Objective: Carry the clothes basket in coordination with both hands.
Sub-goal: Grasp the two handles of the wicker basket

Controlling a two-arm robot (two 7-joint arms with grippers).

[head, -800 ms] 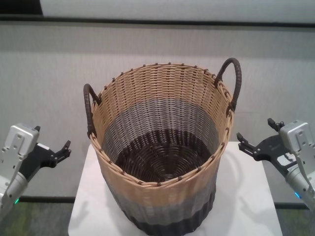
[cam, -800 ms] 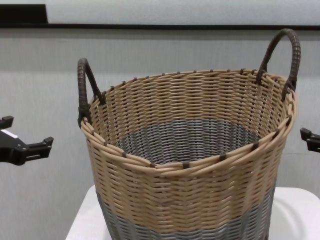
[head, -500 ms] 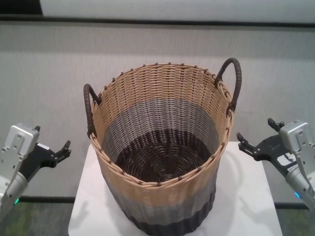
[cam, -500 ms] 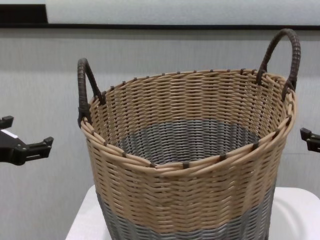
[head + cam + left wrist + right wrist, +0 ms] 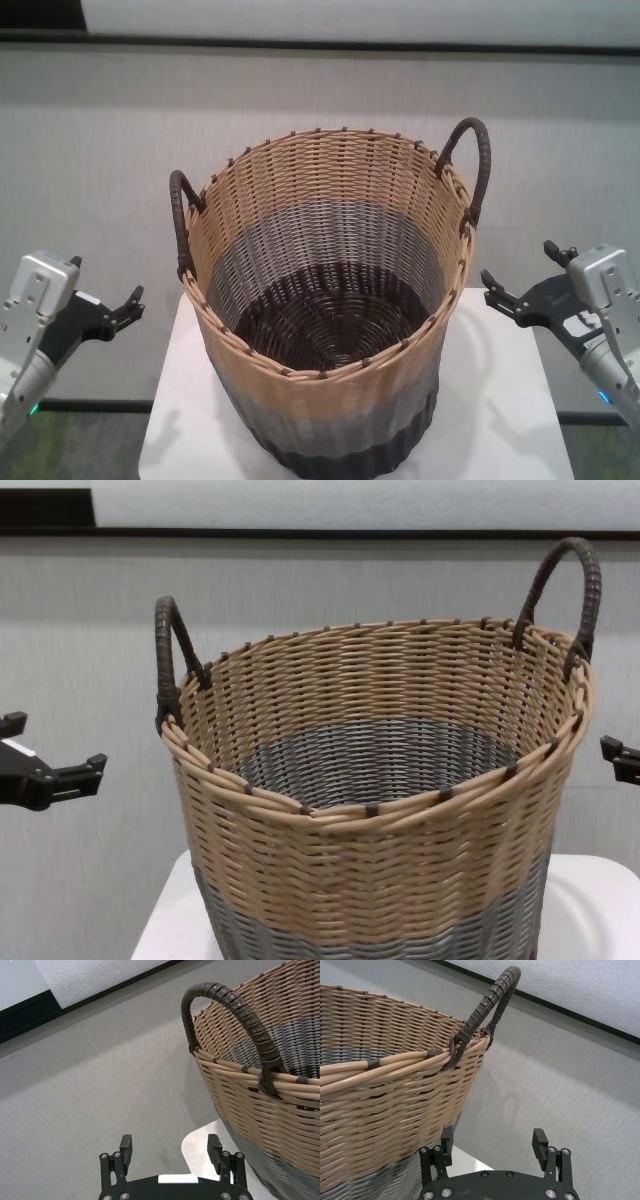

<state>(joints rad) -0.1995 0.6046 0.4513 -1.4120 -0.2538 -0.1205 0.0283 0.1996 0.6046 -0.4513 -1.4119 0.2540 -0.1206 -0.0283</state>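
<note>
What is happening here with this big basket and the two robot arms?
A large round wicker basket, tan above, grey below, with two dark brown loop handles, stands on a white table. Nothing holds it yet. The left gripper and the right gripper, both black and open, hover on either side of the basket, apart from it and well below the handles.

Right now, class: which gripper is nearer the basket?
Right, slightly. The right gripper hangs open just off the basket, below its right handle; the left gripper hangs open farther out, below the left handle.
</note>
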